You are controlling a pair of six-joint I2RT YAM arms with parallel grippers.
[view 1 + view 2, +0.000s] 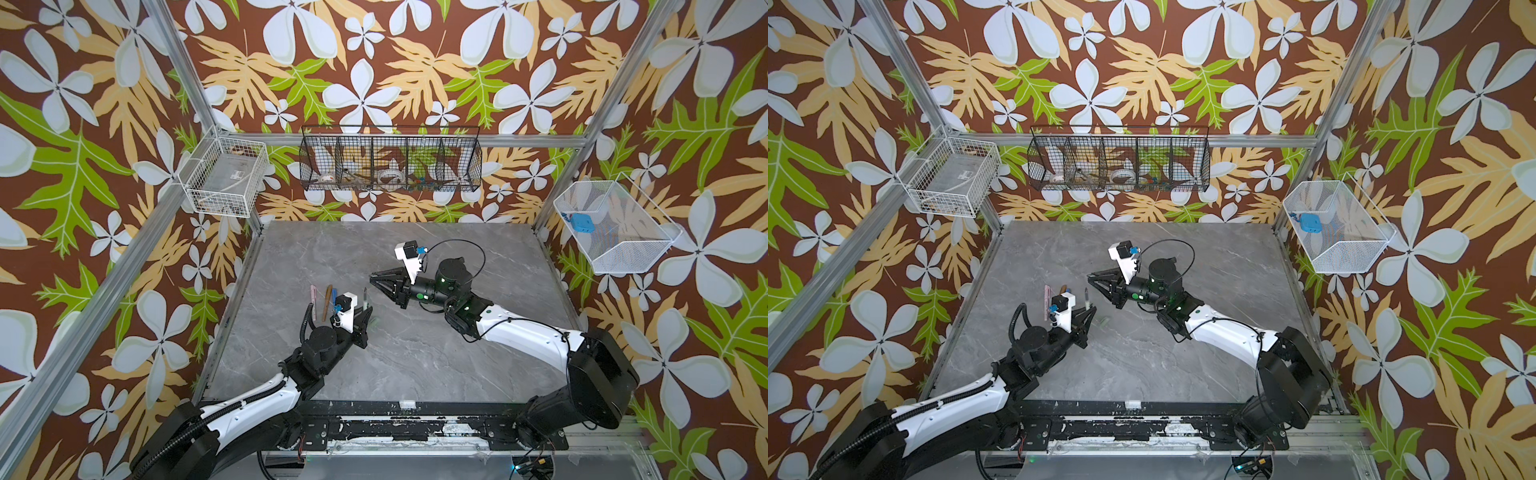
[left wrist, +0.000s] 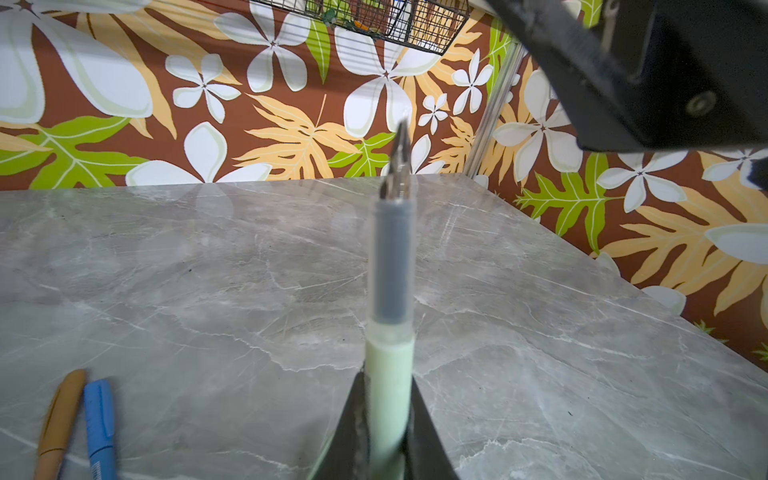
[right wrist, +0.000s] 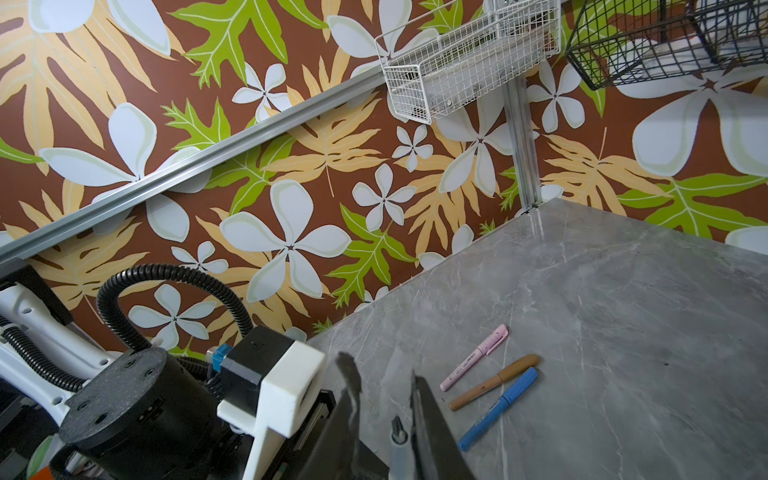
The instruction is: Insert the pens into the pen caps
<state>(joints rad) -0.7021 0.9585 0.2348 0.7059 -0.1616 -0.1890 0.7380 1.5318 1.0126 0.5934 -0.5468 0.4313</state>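
My left gripper (image 1: 365, 316) (image 2: 388, 374) is shut on the light green pen (image 1: 365, 297) (image 2: 390, 266), holding its body with the dark tip pointing up and away. A small pale green piece (image 1: 1102, 321) lies on the table just right of that gripper; it looks like the light green pen cap, but it is blurred. Up and to the right hangs my right gripper (image 1: 372, 276) (image 3: 382, 370), narrowly open and empty, its tips close above the pen's tip. The pink (image 3: 473, 357), brown (image 3: 492, 382) and blue (image 3: 498, 409) pens lie side by side on the table with their caps on.
The grey marble table (image 1: 457, 257) is walled on three sides. On the walls hang a white wire basket (image 1: 226, 174) at the left, a black wire basket (image 1: 390, 160) at the back and a white mesh basket (image 1: 615, 224) at the right.
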